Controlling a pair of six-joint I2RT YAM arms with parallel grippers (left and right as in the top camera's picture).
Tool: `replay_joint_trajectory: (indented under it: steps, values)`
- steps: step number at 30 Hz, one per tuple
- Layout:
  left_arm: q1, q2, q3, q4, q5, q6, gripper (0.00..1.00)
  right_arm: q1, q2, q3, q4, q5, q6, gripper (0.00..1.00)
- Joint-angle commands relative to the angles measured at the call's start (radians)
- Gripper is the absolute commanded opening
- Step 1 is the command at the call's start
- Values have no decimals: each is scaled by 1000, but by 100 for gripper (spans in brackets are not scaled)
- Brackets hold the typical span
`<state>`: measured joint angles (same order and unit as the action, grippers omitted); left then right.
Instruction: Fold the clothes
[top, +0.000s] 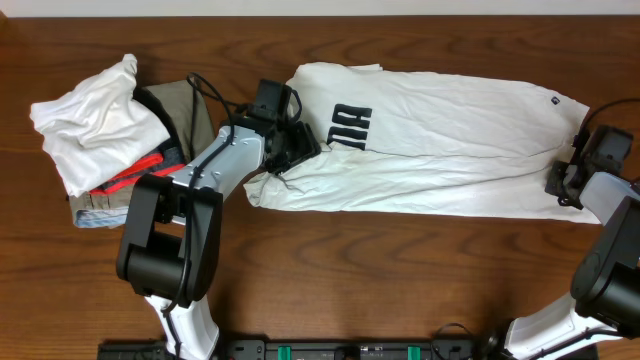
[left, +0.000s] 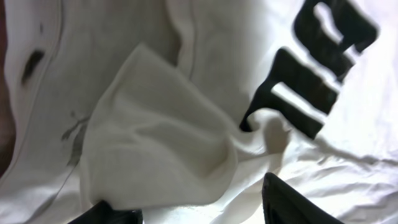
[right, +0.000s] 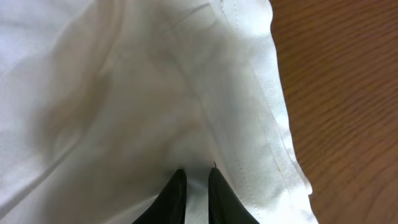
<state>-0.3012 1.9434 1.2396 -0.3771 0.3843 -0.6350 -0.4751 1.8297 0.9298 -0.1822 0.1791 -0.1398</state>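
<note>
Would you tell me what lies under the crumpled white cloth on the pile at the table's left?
A khaki-olive garment and a red-and-black garment peek out beneath the white cloth; their covered parts cannot be seen.

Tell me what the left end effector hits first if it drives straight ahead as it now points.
The left end effector would first meet the raised fold of the white thin-cloth T-shirt with black lettering; depth unclear.

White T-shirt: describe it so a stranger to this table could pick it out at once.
On the wooden table, right of the clothes pile, the white T-shirt lies spread out long and flat. Unlike the pile's crumpled white garment, it carries black block lettering.
</note>
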Motion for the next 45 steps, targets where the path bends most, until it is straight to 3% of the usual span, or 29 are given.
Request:
replay_joint_trajectory:
  steps: [1, 2, 4, 10, 14, 24, 30, 36, 42, 45]
  values:
    - [2, 10, -2, 26, -16, -3, 44, -3, 22, -24, -27, -56, -11, 13]
    - [1, 10, -2, 32, -16, -2, 33, -3, 22, -24, -27, -56, -11, 13]
    - [2, 10, -2, 36, -18, -2, 20, -3, 22, -24, -27, -56, -11, 13]
    - [1, 10, -2, 35, -31, -2, 6, -2, 22, -24, -27, -56, -11, 13]
    - [1, 10, -2, 63, -38, 10, 6, -2, 22, -24, -28, -56, -11, 13]
    - [2, 5, 57, 363, 18, 210, 6, -2, 22, -24, -29, -56, -11, 13]
    - [1, 5, 57, 494, 15, 235, 6, -2, 22, -24, -27, -56, -11, 13]
    - [0, 5, 57, 537, 15, 242, 6, -2, 22, -24, -27, -56, -11, 13]
    - [-9, 21, 57, 536, 15, 327, 6, -2, 22, -24, -29, -56, -10, 13]
    - [-9, 26, 57, 496, 1, 329, 35, -2, 22, -24, -31, -56, -10, 13]
